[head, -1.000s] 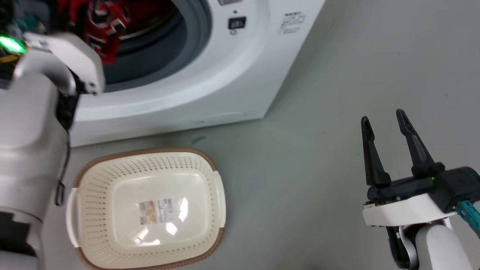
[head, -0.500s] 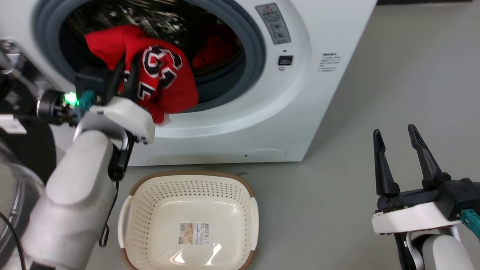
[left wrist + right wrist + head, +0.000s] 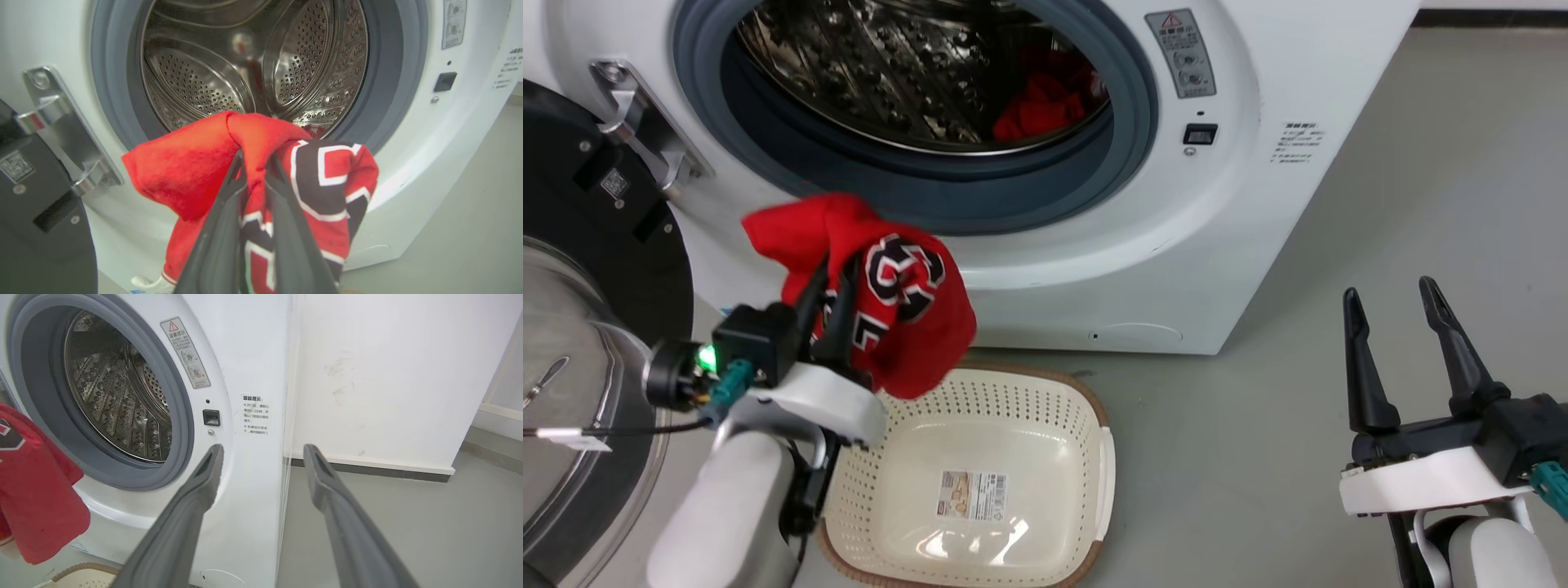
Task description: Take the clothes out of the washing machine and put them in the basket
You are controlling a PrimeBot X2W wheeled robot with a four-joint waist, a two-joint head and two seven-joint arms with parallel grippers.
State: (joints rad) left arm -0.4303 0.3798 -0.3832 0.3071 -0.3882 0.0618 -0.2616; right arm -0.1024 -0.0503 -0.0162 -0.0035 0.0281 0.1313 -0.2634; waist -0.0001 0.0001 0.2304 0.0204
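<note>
Pinching red jersey (image 3: 907,327) in my left pincer (image 3: 836,278), thin fold only; hem hangs over basket (image 3: 1029,396) rim at 10 o'clock. Risk: early release drapes cloth on rim, slides to floor (image 3: 1258,474). Right pincer (image 3: 1392,298) spread, idle. Second garment (image 3: 1045,106) inside washing machine (image 3: 1258,245).

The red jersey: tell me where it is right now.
Head view, lower left: the red jersey hangs pinched in the left end effector, outside the porthole of the washing machine and over the left rim of the basket.
</note>
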